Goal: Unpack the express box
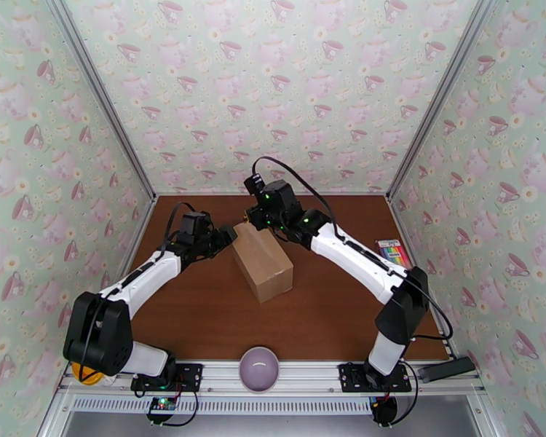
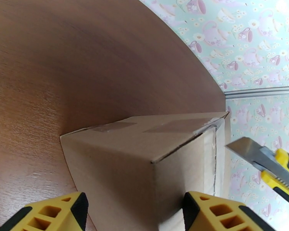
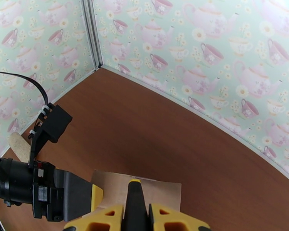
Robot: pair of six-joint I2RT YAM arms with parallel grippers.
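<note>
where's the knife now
The knife is clamped in the right tool at the express box's far end; left wrist view shows its blade just right of the taped edge.

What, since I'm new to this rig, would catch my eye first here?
The brown express box lying in the middle of the table, its far end clamped by the left hand. Right beside it, the right hand holds a yellow utility knife, blade out, near the taped seam.
</note>
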